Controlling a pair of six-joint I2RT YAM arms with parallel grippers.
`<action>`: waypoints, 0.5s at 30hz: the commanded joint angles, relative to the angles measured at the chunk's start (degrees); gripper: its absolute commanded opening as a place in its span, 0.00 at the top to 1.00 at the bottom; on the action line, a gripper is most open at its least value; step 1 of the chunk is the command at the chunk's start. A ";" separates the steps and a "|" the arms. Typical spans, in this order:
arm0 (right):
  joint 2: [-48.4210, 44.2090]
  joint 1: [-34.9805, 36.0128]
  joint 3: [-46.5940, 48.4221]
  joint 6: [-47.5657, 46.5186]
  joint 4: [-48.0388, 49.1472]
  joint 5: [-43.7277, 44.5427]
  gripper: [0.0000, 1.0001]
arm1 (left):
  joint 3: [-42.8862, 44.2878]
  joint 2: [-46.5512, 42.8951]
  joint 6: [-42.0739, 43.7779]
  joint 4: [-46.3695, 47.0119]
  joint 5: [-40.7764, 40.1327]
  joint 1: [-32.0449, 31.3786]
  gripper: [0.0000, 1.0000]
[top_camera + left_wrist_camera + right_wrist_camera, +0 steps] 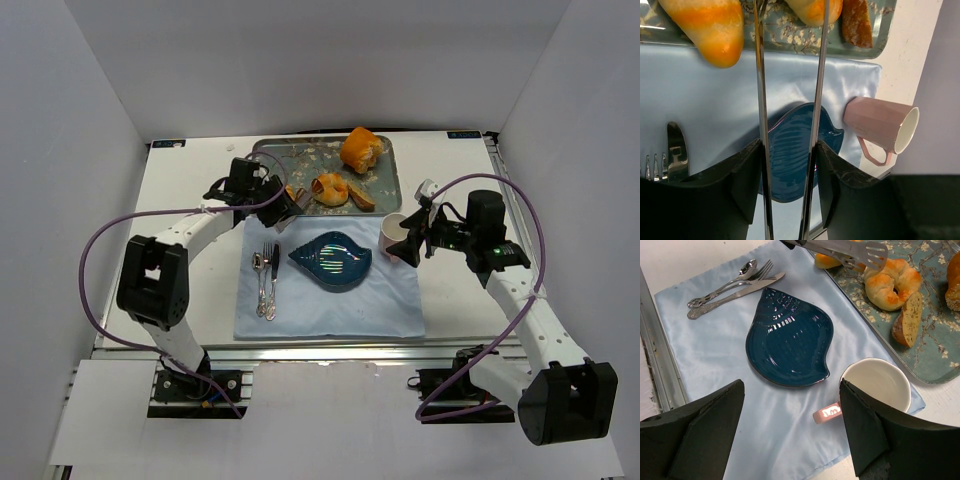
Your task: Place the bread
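Pale-blue cloth (330, 310) covers the near middle of the white tabletop (190, 180). On its left side a knife, fork and spoon (266, 280) lie side by side. A dark blue shell-shaped plate (332, 262) sits at the centre of the cloth with nothing on it.

At the right edge of the cloth a pink cup (393, 235) stands upright, white inside, its handle pointing to the lower left in the right wrist view. The right claw (412, 243) hovers well above the cup's height with its fingers spread wide apart and nothing between them. Neither finger touches the cup.

Further back, at the upper left of the cloth, the left claw (788, 147) is clamped on a pair of metal tongs (760, 90), one finger pressing on the outside of each arm. The tongs reach out over the near edge of a patterned grey-green tray (300, 155).

The bread (892, 282), a knotted golden bun, lies on the tray near its front edge, in the upper middle of the top view. The slotted tip of the tongs is right at its left side; contact cannot be made out. A small orange roll (710, 27) lies to its left and a seeded slice (907, 320) just to its right. A big orange-brown loaf (360, 148) sits at the far edge of the tray.
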 commanded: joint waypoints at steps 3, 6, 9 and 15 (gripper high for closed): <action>-0.79 -0.45 -0.07 -0.08 1.68 -1.10 0.19 | 3.19 1.58 0.00 0.53 1.32 -0.55 0.45; -0.88 -0.45 -0.16 -0.08 1.77 -1.10 0.19 | 4.07 2.72 0.27 0.26 1.32 -0.81 0.45; -1.06 -0.53 -0.16 -0.17 1.77 -1.10 0.19 | 4.34 3.34 -0.26 1.06 1.76 -0.90 0.50; -1.58 -0.71 -0.34 -0.35 1.33 -1.01 0.19 | 3.64 2.55 -0.96 2.38 2.46 -0.90 0.71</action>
